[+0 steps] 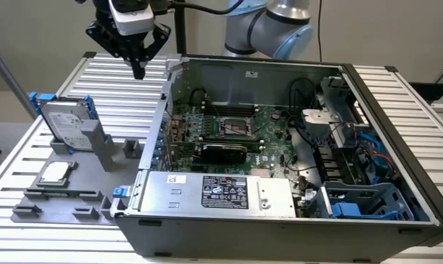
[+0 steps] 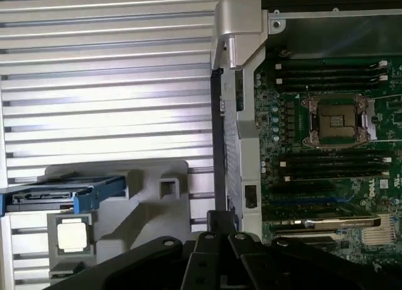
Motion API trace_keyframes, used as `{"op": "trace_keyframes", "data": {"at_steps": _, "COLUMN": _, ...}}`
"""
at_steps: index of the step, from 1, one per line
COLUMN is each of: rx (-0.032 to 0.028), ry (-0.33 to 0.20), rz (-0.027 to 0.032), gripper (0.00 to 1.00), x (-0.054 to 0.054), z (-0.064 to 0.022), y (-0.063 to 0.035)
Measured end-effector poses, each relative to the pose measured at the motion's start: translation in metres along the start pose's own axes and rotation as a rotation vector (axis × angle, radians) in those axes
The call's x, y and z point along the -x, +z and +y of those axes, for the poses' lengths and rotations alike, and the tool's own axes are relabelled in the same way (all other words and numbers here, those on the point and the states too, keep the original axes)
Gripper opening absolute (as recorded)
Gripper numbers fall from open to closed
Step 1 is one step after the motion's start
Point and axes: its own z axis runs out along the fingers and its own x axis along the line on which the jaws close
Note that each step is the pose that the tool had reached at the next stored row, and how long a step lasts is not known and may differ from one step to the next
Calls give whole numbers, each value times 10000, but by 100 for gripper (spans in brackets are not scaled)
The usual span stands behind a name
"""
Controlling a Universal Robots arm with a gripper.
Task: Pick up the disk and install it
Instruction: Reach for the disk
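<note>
The disk (image 1: 65, 125), a flat silver-grey rectangle with a white label in a blue plastic frame, stands on edge in a matte grey holder (image 1: 96, 179) on the ribbed metal table (image 1: 74, 77), beside the open computer case (image 1: 243, 236). The black gripper (image 1: 139, 70) hangs above, well apart, jaws pressed together on nothing.

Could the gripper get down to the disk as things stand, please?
Probably yes: the gripper hangs above the table, and nothing stands over the upright disk in its grey holder.

text: none legible | black label (image 1: 225, 192) on power supply (image 1: 276, 193): print too small | disk (image 1: 63, 125) label: unreadable
</note>
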Motion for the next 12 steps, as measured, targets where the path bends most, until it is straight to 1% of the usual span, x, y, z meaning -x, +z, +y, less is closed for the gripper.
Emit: {"op": "trace_keyframes", "data": {"at_steps": 12, "rx": -47, "ry": 2, "rz": 66, "gripper": 0, "x": -546, "z": 58, "y": 7}}
